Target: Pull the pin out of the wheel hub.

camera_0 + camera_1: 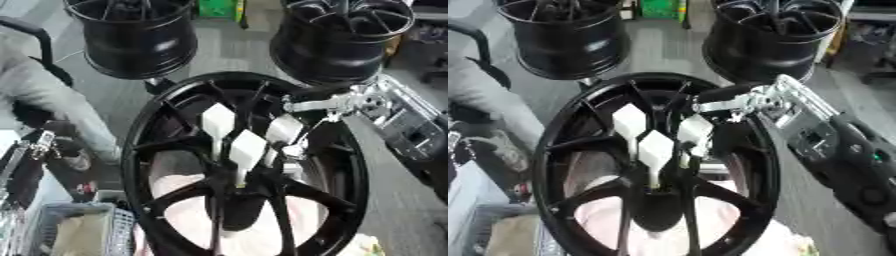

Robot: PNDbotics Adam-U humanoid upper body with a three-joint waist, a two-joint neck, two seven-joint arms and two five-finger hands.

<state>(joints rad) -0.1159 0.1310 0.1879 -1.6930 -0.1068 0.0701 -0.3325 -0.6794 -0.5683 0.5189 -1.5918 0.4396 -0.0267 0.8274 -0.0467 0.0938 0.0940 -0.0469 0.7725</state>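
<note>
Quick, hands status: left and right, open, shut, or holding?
Left hand: open, empty, at the far left edge.
Right hand: over the wheel hub, by the white pins; fingers cannot be told.

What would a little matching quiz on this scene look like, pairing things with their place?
Things:
1. big wheel
2. white pins
3. right hand
4. green box

Places:
A. far back, between the two other wheels
B. reaching in from the right, over the rim
C. standing in the hub area
D. nearest the camera, centre

Pairs: 1-D, 2-C, 3-B, 4-A
</note>
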